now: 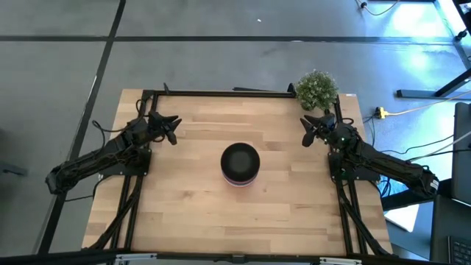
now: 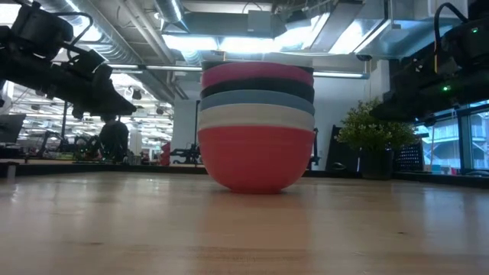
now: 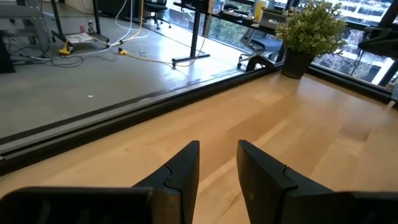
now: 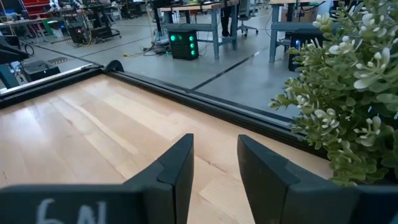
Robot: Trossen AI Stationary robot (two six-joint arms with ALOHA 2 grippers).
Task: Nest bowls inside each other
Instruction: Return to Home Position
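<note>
Six bowls appear nested, so only the return to rest seems left, which calls for keeping both arms off the stack [image 2: 257, 114]. Left gripper [image 1: 171, 129] hovers near the table's [image 1: 184, 206] left edge, fingers apart, empty. Mid-table, the stack has the red bowl [image 2: 256, 164] lowest, then white, light blue, black and pink, with a black bowl [image 1: 240, 157] topmost. Right gripper [image 1: 309, 131] hovers beside the potted plant [image 1: 317, 89], fingers apart, empty.

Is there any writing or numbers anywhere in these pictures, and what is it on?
"6N": pale marks on the body of the right gripper, cut by the picture's edge, so uncertain.
No writing on the stack of bowls, the table or the potted plant.
Room behind: nothing clear enough to read.
</note>
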